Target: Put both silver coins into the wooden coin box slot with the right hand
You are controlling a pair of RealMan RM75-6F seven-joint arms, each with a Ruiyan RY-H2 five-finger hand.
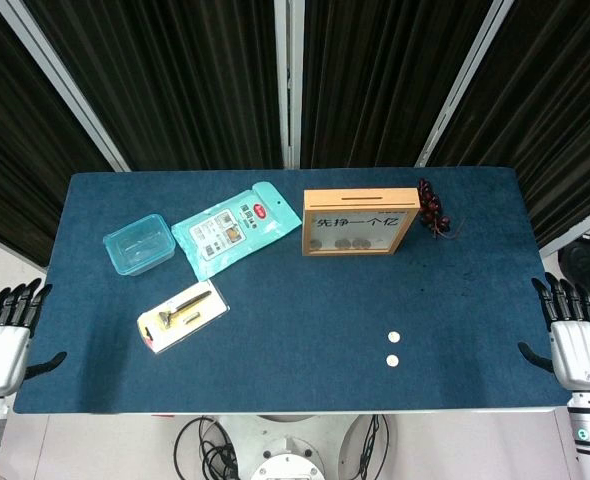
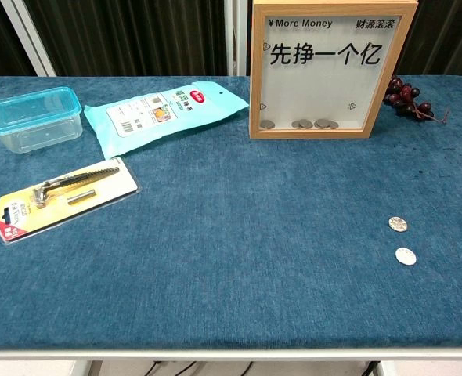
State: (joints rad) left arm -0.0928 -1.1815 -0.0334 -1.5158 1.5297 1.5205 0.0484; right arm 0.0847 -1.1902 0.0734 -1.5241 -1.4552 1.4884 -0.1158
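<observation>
Both silver coins lie flat on the blue worktop near its front right corner, one just behind the other, not touching. The wooden coin box stands upright near the back edge, a little right of centre (a few coins already show behind its clear front). The right hand hangs off the right edge, fingers spread, holding nothing. The left hand hangs off the left edge, likewise spread and empty.
</observation>
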